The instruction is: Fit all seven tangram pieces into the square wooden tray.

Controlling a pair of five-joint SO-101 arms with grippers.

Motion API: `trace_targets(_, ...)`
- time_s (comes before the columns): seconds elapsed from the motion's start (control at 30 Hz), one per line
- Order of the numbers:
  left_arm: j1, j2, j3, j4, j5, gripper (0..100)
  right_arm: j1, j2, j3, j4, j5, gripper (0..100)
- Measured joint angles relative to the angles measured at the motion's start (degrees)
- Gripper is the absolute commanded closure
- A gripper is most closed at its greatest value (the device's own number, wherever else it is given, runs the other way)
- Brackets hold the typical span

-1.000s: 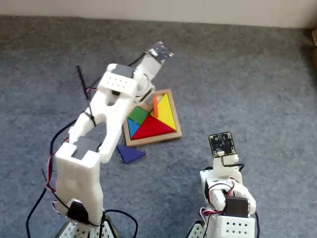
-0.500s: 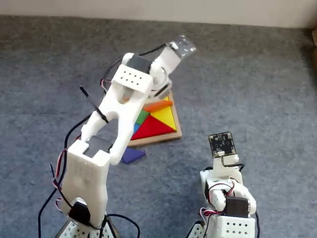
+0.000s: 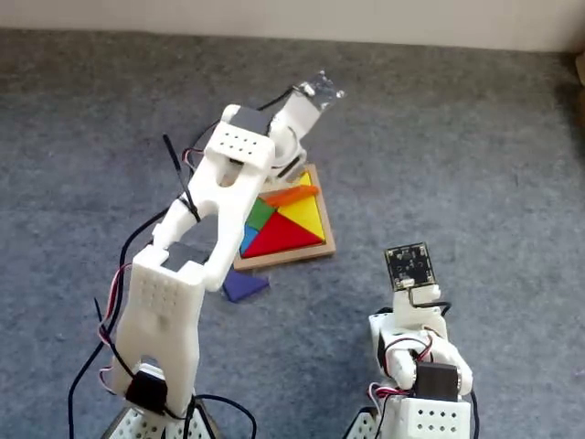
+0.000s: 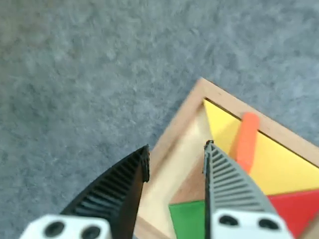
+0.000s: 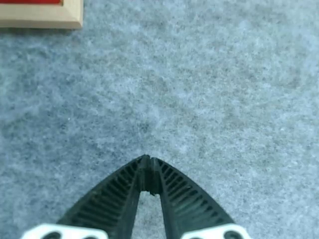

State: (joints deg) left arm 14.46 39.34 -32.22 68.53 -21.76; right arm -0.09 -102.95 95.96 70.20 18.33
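1. High view: the wooden tray (image 3: pixel 285 259) lies in the middle of the frame on the grey carpet (image 3: pixel 475 165). A red piece (image 3: pixel 285 238), a yellow piece (image 3: pixel 307 218), a green piece (image 3: pixel 260 214) and a light blue piece (image 3: pixel 247 240) lie flat inside it.
2. The orange piece (image 3: pixel 292 195) lies across the upper part of the tray. It rests partly on the yellow piece and looks tilted, not seated.
3. A dark blue triangle (image 3: pixel 242 287) lies on the carpet, just below the lower left corner of the tray.
4. The left gripper (image 4: pixel 176 149) hangs over the bare corner of the tray, with its jaws apart and nothing between them.
5. The right gripper (image 5: pixel 148 174) is at the lower right, over the carpet and well apart from the tray. Its jaws are together and hold nothing.
6. I judge the step in hand is seating the orange piece. The next move calls for a gentle push to lay it flat in the bare corner. After that the dark blue triangle must be fetched.
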Motion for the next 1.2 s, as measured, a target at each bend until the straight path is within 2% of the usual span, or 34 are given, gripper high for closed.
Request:
trace_targets(0.33, 2.8, -1.7, 0.0, 11.7, 0.0, 81, 0.0, 0.0, 0.0, 0.0, 0.0, 99.2)
trace_targets(0.53, 6.9, -3.7, 0.0, 14.7, 0.0, 81, 0.0, 0.0, 0.0, 0.0, 0.0, 99.2)
trace_targets(0.83, 8.9, -3.8, 2.3, 14.6, 0.0, 81, 0.0, 0.0, 0.0, 0.0, 0.0, 99.2)
trace_targets(0.93, 8.9, -3.6, 4.1, 12.3, 0.0, 81, 0.0, 0.0, 0.0, 0.0, 0.0, 99.2)
trace_targets(1.2, 2.2, -0.2, 4.2, 5.0, -0.1, 81, 0.0, 0.0, 0.0, 0.0, 0.0, 99.2)
